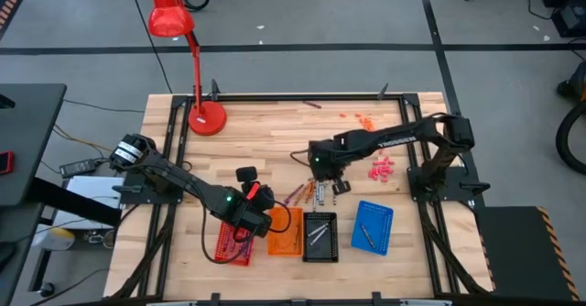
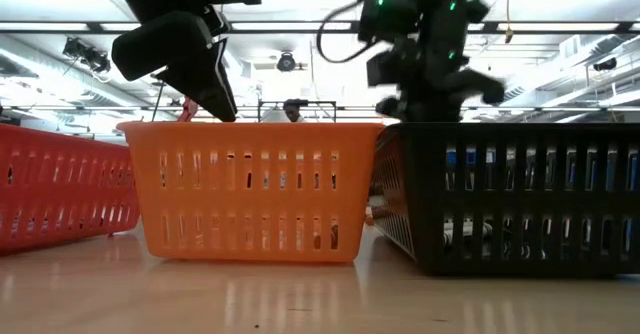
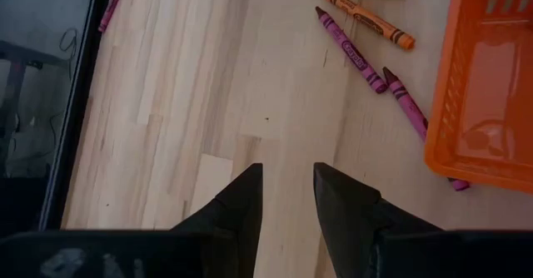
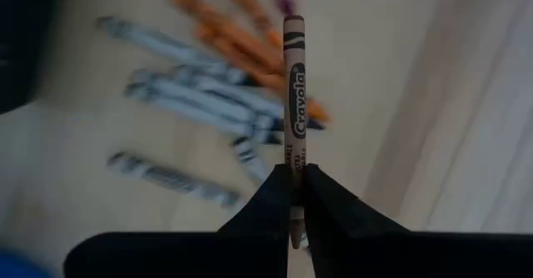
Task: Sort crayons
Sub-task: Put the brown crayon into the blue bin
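Loose crayons (image 1: 307, 192) in orange, purple and grey-white lie on the wooden table just beyond the trays. My right gripper (image 4: 296, 171) hangs over that pile (image 4: 208, 103), shut on one grey-brown crayon (image 4: 295, 86); it also shows from above as my right gripper (image 1: 322, 170). My left gripper (image 3: 287, 186) stands open over bare wood, nothing between its fingers, with purple crayons (image 3: 354, 53) and orange crayons (image 3: 366, 16) ahead of it beside the orange tray (image 3: 491, 95). Seen from above, my left gripper (image 1: 263, 196) is over the table by the orange tray. My right gripper pinches the grey-brown crayon near one end (image 4: 293, 157) between its two fingers, coming from above. The crayon runs across the fingers and its long end sticks out away from the hand over the pile. It is lifted clear of the pile below.
Four mesh trays stand in a row near the front edge: red (image 1: 233, 244), orange (image 1: 284, 233), black (image 1: 320, 237) and blue (image 1: 373, 226). A red desk lamp (image 1: 206, 118) stands at the far left. Pink bits (image 1: 382, 167) lie at the right.
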{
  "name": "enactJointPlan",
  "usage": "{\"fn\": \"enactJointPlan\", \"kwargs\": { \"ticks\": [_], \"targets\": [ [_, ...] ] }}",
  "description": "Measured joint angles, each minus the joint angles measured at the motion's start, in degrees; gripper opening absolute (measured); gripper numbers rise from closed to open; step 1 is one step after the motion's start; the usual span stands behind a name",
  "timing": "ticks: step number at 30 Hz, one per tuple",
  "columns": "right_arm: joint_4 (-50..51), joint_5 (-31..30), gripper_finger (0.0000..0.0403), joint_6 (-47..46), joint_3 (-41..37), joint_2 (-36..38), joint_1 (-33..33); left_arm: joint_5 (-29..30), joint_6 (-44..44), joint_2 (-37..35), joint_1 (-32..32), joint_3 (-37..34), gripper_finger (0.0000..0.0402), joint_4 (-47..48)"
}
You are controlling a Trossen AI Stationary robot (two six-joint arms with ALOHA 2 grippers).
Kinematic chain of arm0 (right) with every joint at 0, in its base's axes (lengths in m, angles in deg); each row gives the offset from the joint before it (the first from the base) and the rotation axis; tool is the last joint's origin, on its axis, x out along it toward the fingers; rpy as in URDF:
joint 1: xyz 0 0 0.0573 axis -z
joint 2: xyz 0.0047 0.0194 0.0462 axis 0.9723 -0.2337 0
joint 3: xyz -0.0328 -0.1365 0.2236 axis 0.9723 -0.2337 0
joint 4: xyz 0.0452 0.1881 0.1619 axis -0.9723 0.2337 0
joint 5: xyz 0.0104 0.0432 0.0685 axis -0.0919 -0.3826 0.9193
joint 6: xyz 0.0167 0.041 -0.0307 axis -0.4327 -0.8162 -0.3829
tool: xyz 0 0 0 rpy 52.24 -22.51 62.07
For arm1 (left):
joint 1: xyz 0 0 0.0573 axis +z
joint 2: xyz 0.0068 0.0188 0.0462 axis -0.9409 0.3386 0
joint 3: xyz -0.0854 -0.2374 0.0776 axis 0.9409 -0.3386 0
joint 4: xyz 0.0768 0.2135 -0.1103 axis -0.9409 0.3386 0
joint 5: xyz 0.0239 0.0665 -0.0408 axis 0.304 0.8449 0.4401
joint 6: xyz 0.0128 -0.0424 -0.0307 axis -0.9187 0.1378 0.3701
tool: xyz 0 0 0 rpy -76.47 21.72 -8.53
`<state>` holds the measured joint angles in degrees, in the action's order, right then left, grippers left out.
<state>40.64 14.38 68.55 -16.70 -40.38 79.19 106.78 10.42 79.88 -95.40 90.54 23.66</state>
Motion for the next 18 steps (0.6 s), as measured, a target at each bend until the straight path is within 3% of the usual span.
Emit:
{"fn": "enactJointPlan", "kwargs": {
  "ticks": [6,18],
  "targets": [
    [5.49,-0.25,0.0028,-1.37,0.97,4.89,-7.65,0.0,-1.77,0.0,0.28,0.0,0.0121,-0.03],
    [14.43,-4.48,0.0028,-14.88,0.98,11.37,-23.22,0.01,-1.76,0.0,0.28,0.0,0.0121,-0.73]
  ]
}}
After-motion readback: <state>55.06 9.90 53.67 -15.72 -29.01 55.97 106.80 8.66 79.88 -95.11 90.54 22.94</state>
